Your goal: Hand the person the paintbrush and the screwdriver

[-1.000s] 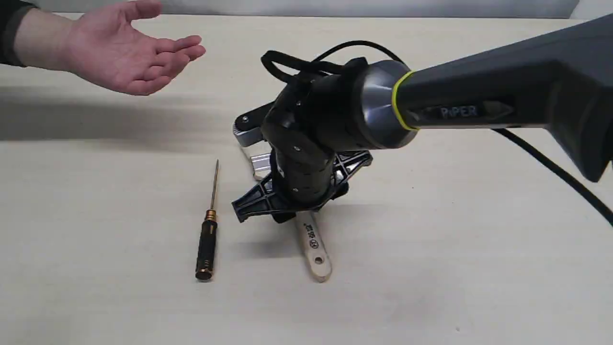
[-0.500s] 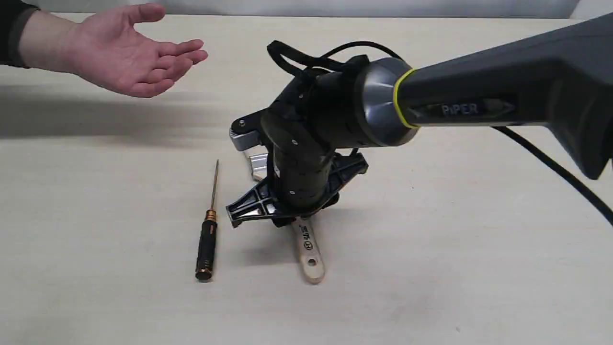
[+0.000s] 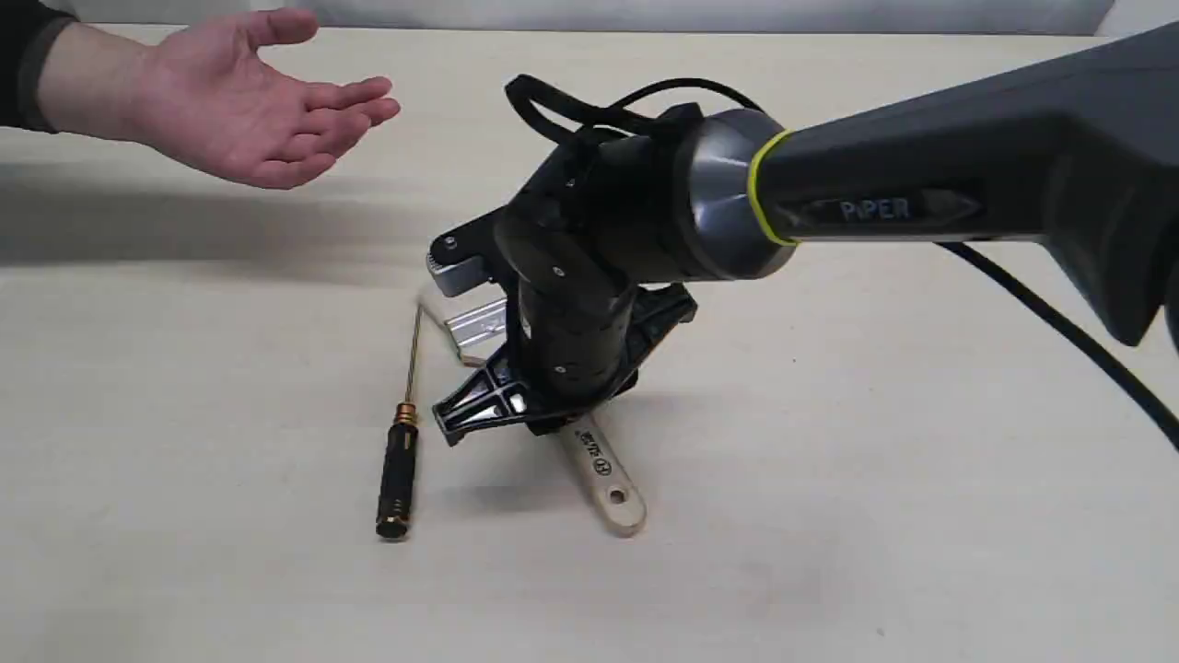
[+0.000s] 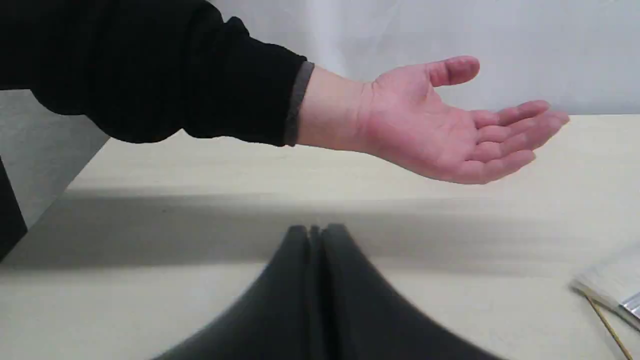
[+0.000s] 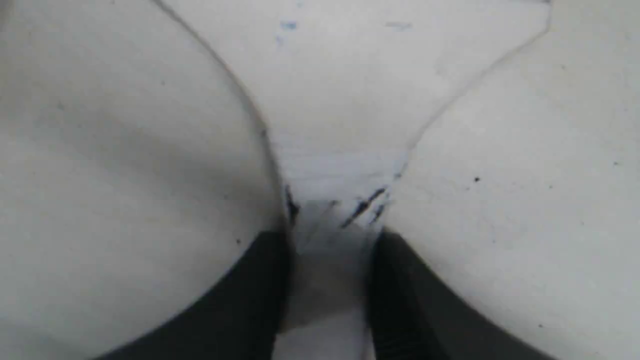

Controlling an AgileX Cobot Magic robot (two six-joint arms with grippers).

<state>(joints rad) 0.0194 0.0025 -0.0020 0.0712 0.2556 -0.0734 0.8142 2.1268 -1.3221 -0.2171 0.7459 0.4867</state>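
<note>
Pale wood-grain table point(image 3: 875, 516), grey wall point(image 4: 500, 30) behind, right gripper point(image 5: 332, 237) clamped on paintbrush point(image 3: 599, 465), left gripper point(image 4: 315, 235) closed, empty

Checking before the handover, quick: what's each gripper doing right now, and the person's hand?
Left gripper: shut, holding nothing.
Right gripper: shut on the paintbrush.
Person's hand: open, palm up, empty.
</note>
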